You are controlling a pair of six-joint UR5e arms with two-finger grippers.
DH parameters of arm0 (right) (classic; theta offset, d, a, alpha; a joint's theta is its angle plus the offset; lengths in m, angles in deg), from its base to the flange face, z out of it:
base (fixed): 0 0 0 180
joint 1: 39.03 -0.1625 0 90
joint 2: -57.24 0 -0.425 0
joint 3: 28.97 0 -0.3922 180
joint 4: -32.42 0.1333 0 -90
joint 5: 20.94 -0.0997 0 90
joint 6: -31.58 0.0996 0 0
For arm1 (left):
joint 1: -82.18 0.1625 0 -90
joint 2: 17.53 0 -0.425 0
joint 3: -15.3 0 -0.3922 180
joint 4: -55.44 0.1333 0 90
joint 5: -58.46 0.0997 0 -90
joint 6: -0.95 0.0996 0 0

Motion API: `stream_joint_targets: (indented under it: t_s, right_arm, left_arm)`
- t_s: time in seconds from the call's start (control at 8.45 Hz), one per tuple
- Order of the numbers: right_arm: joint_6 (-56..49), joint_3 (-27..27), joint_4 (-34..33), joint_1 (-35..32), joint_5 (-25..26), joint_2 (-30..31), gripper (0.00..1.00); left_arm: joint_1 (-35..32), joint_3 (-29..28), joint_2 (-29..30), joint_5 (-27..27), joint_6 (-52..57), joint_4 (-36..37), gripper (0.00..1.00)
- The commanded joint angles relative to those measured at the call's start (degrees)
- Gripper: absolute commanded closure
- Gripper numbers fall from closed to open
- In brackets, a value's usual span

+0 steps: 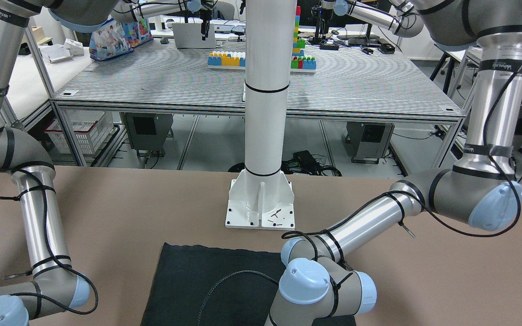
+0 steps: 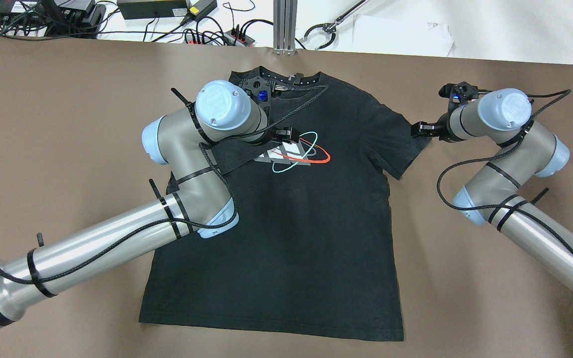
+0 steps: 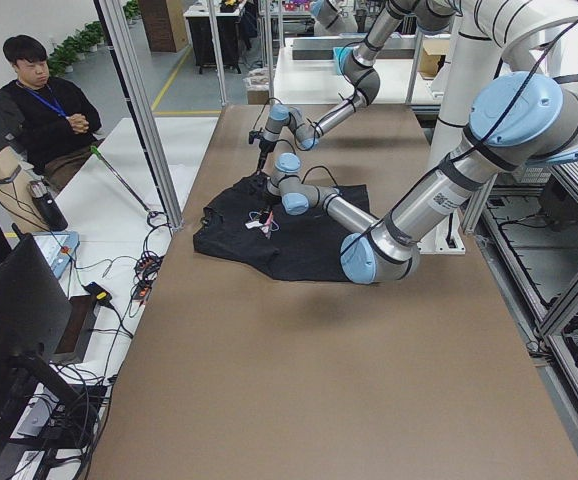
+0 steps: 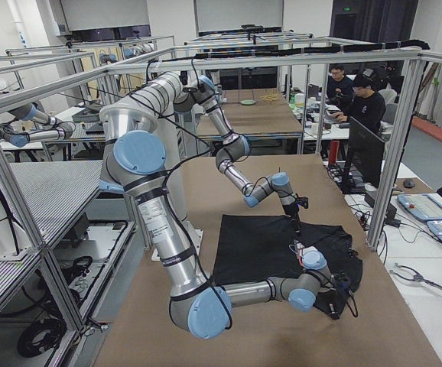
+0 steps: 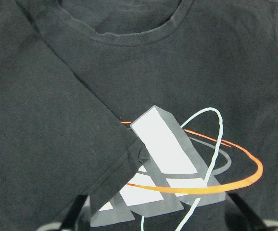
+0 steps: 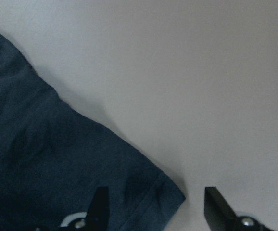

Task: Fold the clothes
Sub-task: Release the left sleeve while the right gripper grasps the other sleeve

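The black T-shirt [image 2: 306,238] lay flat, print side up, on the brown table [image 2: 67,124] in the middle of the overhead view, its long axis running from the collar [image 2: 286,79] at the top of the frame down to the hem at the bottom. The sleeve at frame left [image 5: 57,144] lay turned in over the chest, its hem crossing the edge of the printed logo [image 2: 299,154]. The sleeve at frame right [image 2: 401,144] was spread outward, and folding it in looked like the step in hand. The right gripper [image 2: 423,129] was much the nearer tool to it. It sat at that sleeve's outer tip, coming in from the frame's right edge and pointing toward the shirt. In the right wrist view its fingertips [image 6: 100,204] stood well apart, with the sleeve's hemmed corner [image 6: 144,192] lying between them, nearer the right one. They held nothing, and whether they touched the cloth could not be told. The left gripper [image 2: 282,135] hung over the chest just beside the logo. Its fingers showed only as blurred dark shapes at the bottom of its wrist view, seemingly apart and empty.
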Motion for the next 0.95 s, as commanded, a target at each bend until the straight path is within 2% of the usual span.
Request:
stream_joint_targets:
  t_s: [0.0,0.47,0.59,0.71,0.83]
  right_arm:
    - [0.01,0.04,0.10,0.07,0.06,0.41,0.60]
    - [-0.60,0.48,0.19,0.07,0.23,1.11,0.57]
    - [-0.51,0.48,0.19,0.07,0.49,0.76,0.68]
    - [-0.51,0.48,0.19,0.07,0.50,0.59,0.88]
    - [-0.34,0.39,0.19,0.07,0.50,0.32,1.00]
  left_arm:
    - [0.41,0.00,-0.05,0.11,-0.04,0.00,0.00]
    - [0.68,0.09,-0.22,0.11,0.04,0.00,0.00]
    - [0.68,0.09,-0.22,0.11,0.04,0.00,0.00]
    - [0.68,0.09,-0.31,0.11,0.04,0.00,0.00]
    - [0.68,0.09,-0.31,0.11,0.04,0.00,0.00]
